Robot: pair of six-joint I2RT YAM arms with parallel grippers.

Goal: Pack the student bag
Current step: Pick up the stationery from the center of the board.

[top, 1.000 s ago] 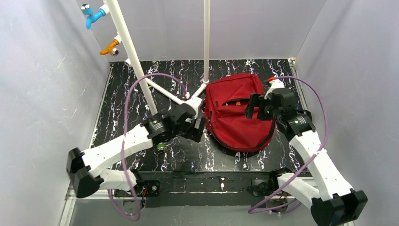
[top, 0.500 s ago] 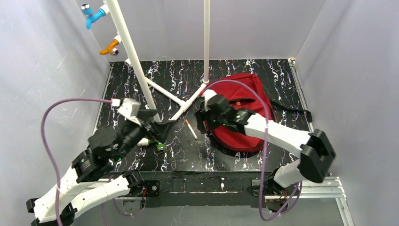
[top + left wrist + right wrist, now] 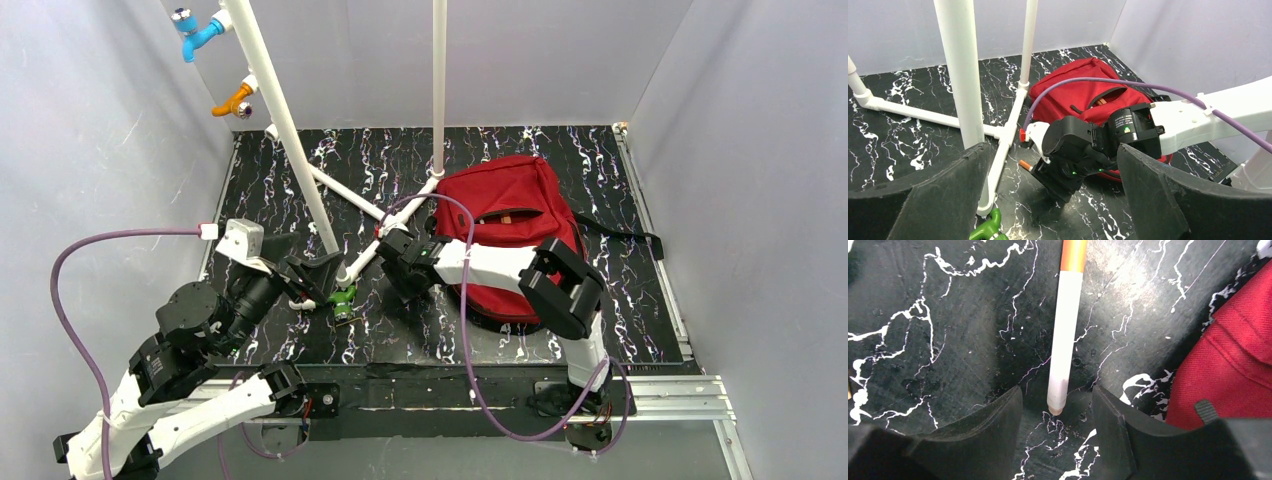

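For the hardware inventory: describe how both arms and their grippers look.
The left arm and right arm have white links with black joint housings. A purple cable loops along each. The left gripper and right gripper carry black, wedge-shaped fingers.

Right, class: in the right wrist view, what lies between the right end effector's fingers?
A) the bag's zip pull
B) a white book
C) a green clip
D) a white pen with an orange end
D: the white pen with an orange end lies on the black marbled table between the fingers of the open right end effector, with the red student bag beside it.
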